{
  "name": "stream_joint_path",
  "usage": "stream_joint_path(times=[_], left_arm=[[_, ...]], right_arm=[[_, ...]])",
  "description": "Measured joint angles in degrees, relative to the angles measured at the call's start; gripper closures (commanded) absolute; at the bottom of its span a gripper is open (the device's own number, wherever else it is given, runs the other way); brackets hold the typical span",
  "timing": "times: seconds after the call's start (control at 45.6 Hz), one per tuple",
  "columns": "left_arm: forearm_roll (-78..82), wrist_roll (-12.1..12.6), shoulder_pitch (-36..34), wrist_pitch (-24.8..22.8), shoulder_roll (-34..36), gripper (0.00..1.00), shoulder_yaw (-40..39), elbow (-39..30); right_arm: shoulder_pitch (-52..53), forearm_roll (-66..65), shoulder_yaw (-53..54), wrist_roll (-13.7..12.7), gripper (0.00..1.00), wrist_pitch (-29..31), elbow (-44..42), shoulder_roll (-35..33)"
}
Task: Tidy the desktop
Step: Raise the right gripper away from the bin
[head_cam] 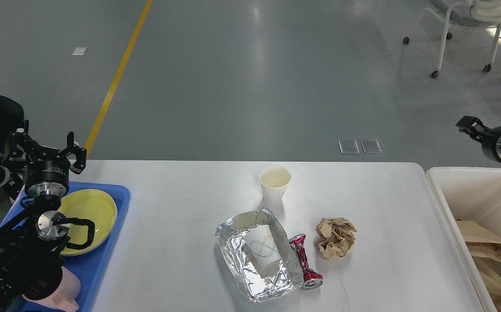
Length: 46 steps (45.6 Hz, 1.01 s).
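Note:
The white desktop (pixel 181 225) holds an upright white paper cup (pixel 275 184), a foil tray (pixel 233 255) with a second paper cup (pixel 264 252) lying in it, a crushed red can (pixel 306 262) against the tray's right side, and a crumpled brown paper ball (pixel 336 237). My left gripper (pixel 46 148) is open and empty above the far end of the blue tray (pixel 116 216). My right gripper (pixel 488 150) is open and empty above the far edge of the cream-white bin (pixel 445 203).
The blue tray at the left carries a yellow plate (pixel 92 212) and a pink cup (pixel 66 288). Brown paper bags (pixel 486 242) lie inside the bin at the right. A wheeled chair (pixel 463 26) stands on the floor far back right.

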Motion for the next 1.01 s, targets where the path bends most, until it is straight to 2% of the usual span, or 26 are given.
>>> stream_joint_path(times=[0.263, 0.483, 0.746, 0.856, 1.009], left_arm=[[0.0, 0.0, 0.0, 0.0, 0.0, 0.03, 0.0, 0.0], [0.1, 0.0, 0.0, 0.0, 0.0, 0.03, 0.0, 0.0], [0.0, 0.0, 0.0, 0.0, 0.0, 0.03, 0.0, 0.0], [0.0, 0.0, 0.0, 0.0, 0.0, 0.03, 0.0, 0.0], [0.0, -0.1, 0.0, 0.0, 0.0, 0.03, 0.0, 0.0]], right_arm=[[20.9, 1.7, -10.6, -0.7, 0.0, 9.6, 19.4, 3.1], [34.6, 4.5, -13.6, -0.5, 0.0, 15.9, 29.1, 3.7], [45.8, 5.0, -15.1, -0.2, 0.0, 35.6, 31.8, 6.6], [46.0, 5.8, -14.7, -0.1, 0.0, 35.8, 32.0, 8.1], [41.3, 7.1, -13.3, -0.1, 0.0, 31.6, 31.2, 9.6]])
